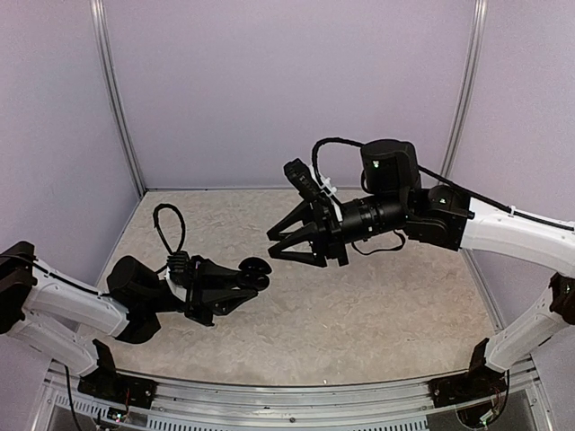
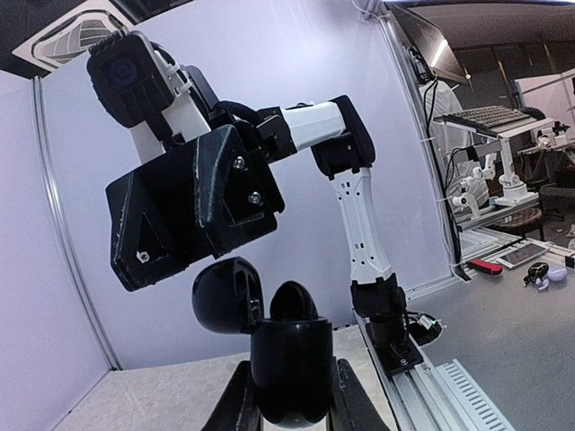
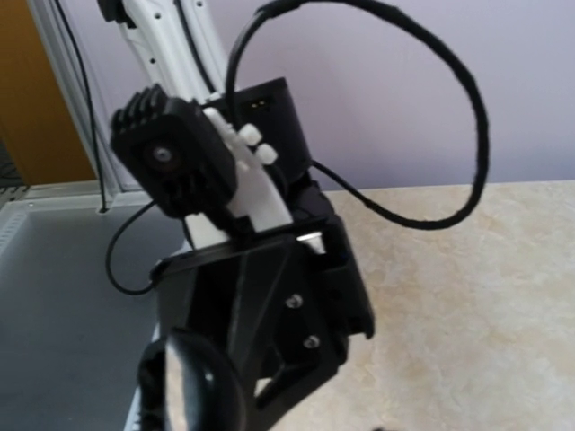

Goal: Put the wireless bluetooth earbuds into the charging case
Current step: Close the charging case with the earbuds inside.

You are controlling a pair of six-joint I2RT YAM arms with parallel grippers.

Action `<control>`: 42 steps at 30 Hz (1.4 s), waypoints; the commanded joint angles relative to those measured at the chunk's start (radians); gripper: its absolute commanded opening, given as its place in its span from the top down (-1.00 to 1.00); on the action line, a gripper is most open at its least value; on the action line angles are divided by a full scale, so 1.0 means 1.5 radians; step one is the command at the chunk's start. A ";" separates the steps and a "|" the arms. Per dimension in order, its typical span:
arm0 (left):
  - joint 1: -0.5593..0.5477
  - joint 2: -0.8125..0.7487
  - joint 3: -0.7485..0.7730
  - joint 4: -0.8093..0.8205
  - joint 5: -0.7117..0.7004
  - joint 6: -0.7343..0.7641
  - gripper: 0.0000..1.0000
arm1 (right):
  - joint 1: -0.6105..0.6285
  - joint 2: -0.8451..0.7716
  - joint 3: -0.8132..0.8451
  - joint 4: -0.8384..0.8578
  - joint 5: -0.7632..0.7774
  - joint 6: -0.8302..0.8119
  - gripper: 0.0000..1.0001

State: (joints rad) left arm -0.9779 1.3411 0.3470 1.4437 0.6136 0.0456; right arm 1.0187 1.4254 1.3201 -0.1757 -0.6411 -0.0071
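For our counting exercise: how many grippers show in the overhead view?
2. The left gripper, lower left of centre, holds the charging case; the right gripper, jaws apart, hangs beside it at centre.

Two white-and-black robot arms, two black two-finger tools, one glossy black rounded case with a hinged lid, and one beige speckled worktop.

We get soft, even light from above in the overhead view: the table is bright, and the shadows on it are faint and blurry. Our left wrist view bows straight lines toward its edges, and pale glare streaks the glossy black case. Our right wrist view is hazy throughout, with the nearest dark shape at its bottom edge wholly out of focus.
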 commanded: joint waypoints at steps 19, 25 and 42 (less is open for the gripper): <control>0.011 -0.003 0.019 -0.004 -0.013 -0.001 1.00 | 0.026 0.030 -0.026 0.065 -0.037 0.062 0.27; 0.015 -0.003 0.017 -0.018 -0.057 -0.007 1.00 | 0.046 0.029 -0.020 0.042 -0.037 0.033 0.21; 0.031 0.009 0.014 0.012 -0.064 -0.044 1.00 | 0.088 -0.023 -0.071 0.095 0.026 -0.032 0.21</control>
State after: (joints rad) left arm -0.9649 1.3441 0.3489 1.4151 0.6014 0.0257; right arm 1.0855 1.4502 1.2640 -0.0803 -0.5808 -0.0170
